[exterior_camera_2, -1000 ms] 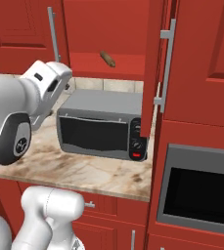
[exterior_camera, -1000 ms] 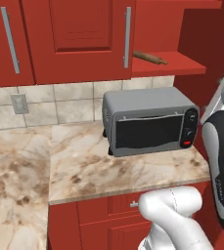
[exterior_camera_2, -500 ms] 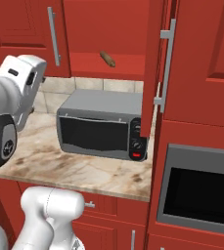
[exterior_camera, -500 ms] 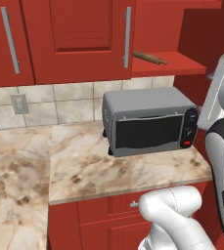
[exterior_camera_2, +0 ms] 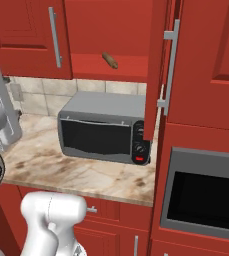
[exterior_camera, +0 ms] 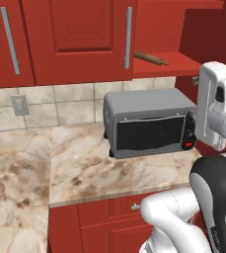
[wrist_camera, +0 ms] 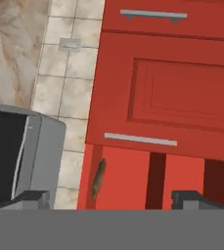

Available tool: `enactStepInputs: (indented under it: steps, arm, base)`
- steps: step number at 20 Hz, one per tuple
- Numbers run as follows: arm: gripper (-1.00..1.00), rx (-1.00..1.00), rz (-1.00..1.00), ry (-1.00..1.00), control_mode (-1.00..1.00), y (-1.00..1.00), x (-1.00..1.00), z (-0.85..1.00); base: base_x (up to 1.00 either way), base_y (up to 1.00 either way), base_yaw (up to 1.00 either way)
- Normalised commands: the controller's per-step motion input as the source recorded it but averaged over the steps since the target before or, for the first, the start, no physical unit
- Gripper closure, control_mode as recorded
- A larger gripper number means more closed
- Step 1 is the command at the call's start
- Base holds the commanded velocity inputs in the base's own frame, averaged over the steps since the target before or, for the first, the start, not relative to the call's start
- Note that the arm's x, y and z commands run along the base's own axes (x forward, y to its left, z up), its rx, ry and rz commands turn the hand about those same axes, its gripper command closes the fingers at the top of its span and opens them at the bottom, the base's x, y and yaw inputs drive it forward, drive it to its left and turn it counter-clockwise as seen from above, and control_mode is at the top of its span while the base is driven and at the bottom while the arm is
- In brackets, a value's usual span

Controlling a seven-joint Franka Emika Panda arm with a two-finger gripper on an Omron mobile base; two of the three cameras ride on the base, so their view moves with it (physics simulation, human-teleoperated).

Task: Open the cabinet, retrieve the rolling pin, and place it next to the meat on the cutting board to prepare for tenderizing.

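The cabinet (exterior_camera: pixel 80 34) hangs above the counter with its right door (exterior_camera_2: pixel 158 70) swung open, edge-on in the right base view. On its red inner shelf (exterior_camera: pixel 176 64) lies the rolling pin (exterior_camera: pixel 151 58), a slim brown cylinder (exterior_camera_2: pixel 110 60). The rolled hand view shows the rolling pin (wrist_camera: pixel 99 178) small and some distance off, between the toaster oven and the closed door. My gripper (wrist_camera: pixel 112 200) is open, its fingertips (wrist_camera: pixel 33 199) wide apart with nothing between them, well short of the shelf. The cutting board and the meat are out of view.
A grey toaster oven (exterior_camera: pixel 149 121) stands on the marble counter (exterior_camera: pixel 80 168) directly under the open compartment. A built-in oven (exterior_camera_2: pixel 201 200) sits in the tall red unit to the right. A wall outlet (exterior_camera: pixel 19 105) is on the tiled backsplash.
The arm's white wrist link has swung left and a little lower in the right base view. The rolling pin, the doors and the toaster oven have not moved.
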Motion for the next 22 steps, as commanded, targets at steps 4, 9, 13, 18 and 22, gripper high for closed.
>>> enactStepInputs:
  steps: [4,9,13,18,22]
  arm:
    - [-1.0,-0.56,0.12,-0.16,-1.0,0.35,0.01,0.05]
    - [-1.0,-0.55,0.08,-0.14,-1.0,0.39,0.04,0.11]
    - [-1.0,-0.52,0.04,-0.09,-1.0,0.39,0.07,0.11]
    - [-1.0,-0.52,-0.01,-0.07,-1.0,0.21,0.12,0.16]
    - [-1.0,-0.43,-0.14,0.0,-1.0,0.02,0.32,0.01]
  base:
    - [0.0,0.0,0.0]
    - [0.0,0.0,0.0]
    - [0.0,0.0,0.0]
    - [0.0,0.0,0.0]
    - [0.0,0.0,0.0]
